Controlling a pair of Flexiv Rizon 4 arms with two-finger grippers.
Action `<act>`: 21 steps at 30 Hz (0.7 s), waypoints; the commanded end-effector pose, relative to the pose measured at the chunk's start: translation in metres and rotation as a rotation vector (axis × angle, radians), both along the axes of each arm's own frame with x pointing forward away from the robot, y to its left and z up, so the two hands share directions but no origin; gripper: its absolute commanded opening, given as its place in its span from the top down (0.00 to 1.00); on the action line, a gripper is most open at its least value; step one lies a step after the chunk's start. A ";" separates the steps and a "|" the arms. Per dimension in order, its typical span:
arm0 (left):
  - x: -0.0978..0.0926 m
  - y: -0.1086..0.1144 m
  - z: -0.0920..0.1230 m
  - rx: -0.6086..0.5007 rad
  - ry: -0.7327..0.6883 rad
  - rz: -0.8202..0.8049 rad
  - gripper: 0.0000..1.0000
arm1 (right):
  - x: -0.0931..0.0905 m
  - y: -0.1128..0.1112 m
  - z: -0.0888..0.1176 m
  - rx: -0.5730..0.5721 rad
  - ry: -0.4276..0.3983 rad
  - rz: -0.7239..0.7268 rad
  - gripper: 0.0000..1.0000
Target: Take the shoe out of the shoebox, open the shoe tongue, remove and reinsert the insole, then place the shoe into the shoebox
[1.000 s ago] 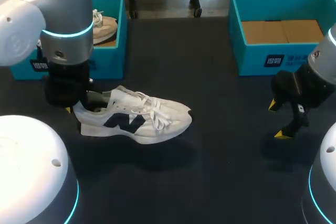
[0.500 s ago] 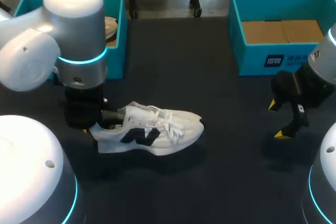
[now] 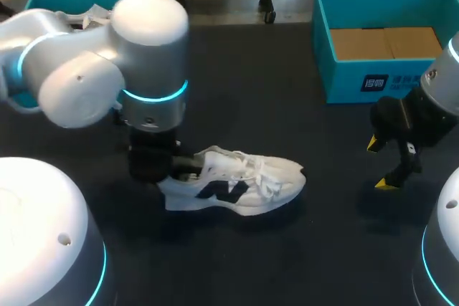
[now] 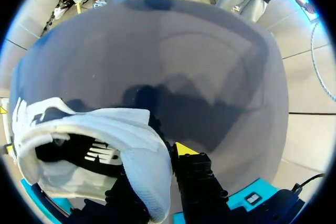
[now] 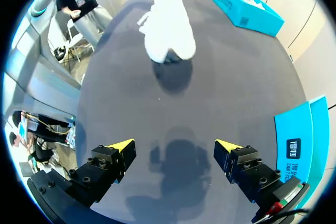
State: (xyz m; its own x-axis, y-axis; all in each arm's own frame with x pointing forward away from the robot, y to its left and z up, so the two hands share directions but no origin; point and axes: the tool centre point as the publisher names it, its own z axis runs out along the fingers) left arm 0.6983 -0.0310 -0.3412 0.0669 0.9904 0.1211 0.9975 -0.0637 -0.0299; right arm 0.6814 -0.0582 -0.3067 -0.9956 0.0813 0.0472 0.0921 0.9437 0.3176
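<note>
The white mesh trainer with a dark side logo [image 3: 240,183] is held sole-down above the middle of the dark bench [image 3: 287,263], well apart from the teal cardboard shoebox [image 3: 344,77]; the left pincer [image 4: 160,156] clamps its heel collar; the right pincer [image 5: 176,148] gapes wide, well apart from the trainer.

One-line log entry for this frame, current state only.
shoe: upright, held above table | left gripper: shut on shoe's heel | right gripper: open, empty, over table
</note>
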 end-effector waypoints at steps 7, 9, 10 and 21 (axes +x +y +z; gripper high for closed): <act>0.006 -0.036 -0.032 0.058 0.014 -0.009 1.00 | -0.001 0.000 -0.001 -0.002 -0.002 -0.001 0.00; 0.004 -0.039 -0.034 0.070 0.010 -0.015 1.00 | -0.001 0.000 -0.001 -0.002 -0.002 -0.001 0.00; 0.002 -0.042 -0.035 0.068 0.011 -0.026 1.00 | -0.001 0.000 -0.001 -0.002 -0.002 -0.001 0.00; -0.008 -0.057 -0.042 0.112 -0.031 -0.057 1.00 | -0.001 0.000 -0.001 -0.002 -0.002 -0.001 0.00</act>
State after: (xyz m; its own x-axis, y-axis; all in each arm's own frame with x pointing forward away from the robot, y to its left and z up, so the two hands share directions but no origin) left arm 0.6938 -0.0820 -0.3823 0.1184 0.9708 0.2085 0.9929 -0.1173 -0.0177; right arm 0.6814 -0.0583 -0.3067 -0.9956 0.0815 0.0472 0.0923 0.9437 0.3176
